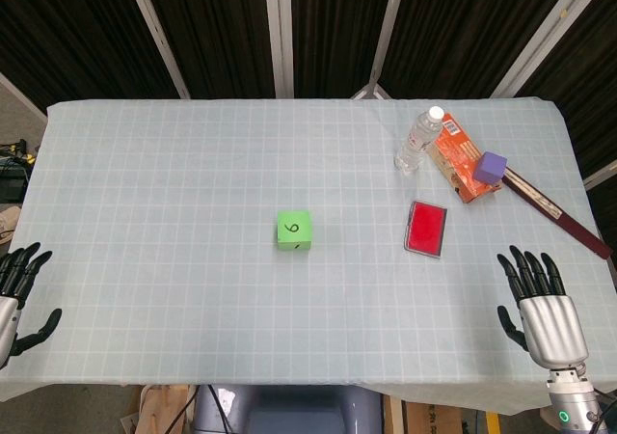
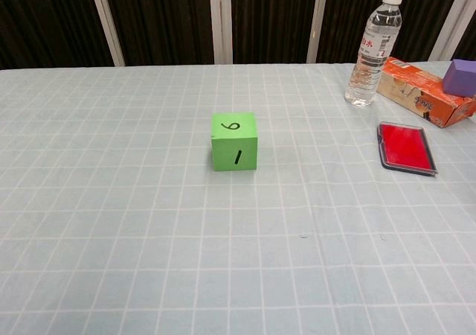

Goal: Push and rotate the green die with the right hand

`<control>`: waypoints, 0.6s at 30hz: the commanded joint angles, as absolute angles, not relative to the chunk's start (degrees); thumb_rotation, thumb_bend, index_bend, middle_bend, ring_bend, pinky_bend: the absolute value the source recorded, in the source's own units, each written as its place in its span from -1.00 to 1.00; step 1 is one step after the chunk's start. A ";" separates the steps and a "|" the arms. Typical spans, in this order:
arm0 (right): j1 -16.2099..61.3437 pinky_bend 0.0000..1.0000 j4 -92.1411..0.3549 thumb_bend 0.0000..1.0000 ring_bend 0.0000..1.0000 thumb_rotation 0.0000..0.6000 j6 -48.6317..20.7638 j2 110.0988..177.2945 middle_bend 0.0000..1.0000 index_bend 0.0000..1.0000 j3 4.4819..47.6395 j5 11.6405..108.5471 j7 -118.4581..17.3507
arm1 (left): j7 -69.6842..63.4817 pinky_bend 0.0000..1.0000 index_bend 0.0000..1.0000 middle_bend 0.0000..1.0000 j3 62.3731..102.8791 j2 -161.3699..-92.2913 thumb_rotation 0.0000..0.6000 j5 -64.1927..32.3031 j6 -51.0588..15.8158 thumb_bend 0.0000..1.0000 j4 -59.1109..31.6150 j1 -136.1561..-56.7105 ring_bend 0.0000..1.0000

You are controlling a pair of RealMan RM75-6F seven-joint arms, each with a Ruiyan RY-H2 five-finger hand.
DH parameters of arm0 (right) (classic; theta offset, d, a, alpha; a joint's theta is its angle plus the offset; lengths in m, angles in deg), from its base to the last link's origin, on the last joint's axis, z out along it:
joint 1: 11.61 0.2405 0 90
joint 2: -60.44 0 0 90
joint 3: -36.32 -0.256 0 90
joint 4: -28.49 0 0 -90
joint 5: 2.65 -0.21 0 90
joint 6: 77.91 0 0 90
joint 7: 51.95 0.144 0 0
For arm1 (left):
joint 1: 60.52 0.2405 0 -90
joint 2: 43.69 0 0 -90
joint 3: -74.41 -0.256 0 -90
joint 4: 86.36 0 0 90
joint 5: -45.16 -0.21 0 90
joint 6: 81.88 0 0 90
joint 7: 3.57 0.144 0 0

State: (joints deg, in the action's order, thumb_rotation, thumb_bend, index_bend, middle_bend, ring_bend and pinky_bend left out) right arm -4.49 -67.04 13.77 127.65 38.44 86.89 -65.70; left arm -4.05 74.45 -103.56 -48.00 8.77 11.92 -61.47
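My right hand (image 1: pixel 540 309) hovers released, fingers apart, at the table's (image 1: pixel 174 164) near right corner. Green die (image 1: pixel 294 230) sits mid-table, well apart. I should reach across, touch one side off-centre, then push so it turns.

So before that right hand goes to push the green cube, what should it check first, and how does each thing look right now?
1. Green die in plain sight, standing flat on the table: ok.
2. Right hand empty, fingers apart: ok.
3. Path from right hand to die free of clutter: ok; the red case lies beyond that line.
4. Left hand well clear of the die: ok.
5. Room around the die to slide and turn: ok.
6. How easily the die slides on the cloth: cannot tell.
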 commanded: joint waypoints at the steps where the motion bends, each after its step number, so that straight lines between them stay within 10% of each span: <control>1: -4.79 -1.00 -67.67 -0.14 -0.90 1.00 12.83 127.18 -0.93 -0.85 38.28 86.21 -65.40 | -3.81 -0.92 -0.79 -1.00 74.17 -103.59 1.00 -48.35 8.82 -0.14 12.14 -61.41 -1.00; 18: -5.54 -1.00 -67.99 -0.13 -0.90 1.00 10.21 126.92 -0.93 -0.85 37.22 86.01 -62.43 | -3.67 -0.92 -0.79 -1.00 74.08 -103.83 1.00 -48.72 9.89 -0.14 12.45 -61.01 -1.00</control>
State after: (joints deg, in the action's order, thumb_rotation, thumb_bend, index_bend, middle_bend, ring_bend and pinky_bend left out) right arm -5.52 -68.01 10.21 126.89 37.24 86.00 -62.45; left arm -3.71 74.12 -103.80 -48.81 9.90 12.47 -61.06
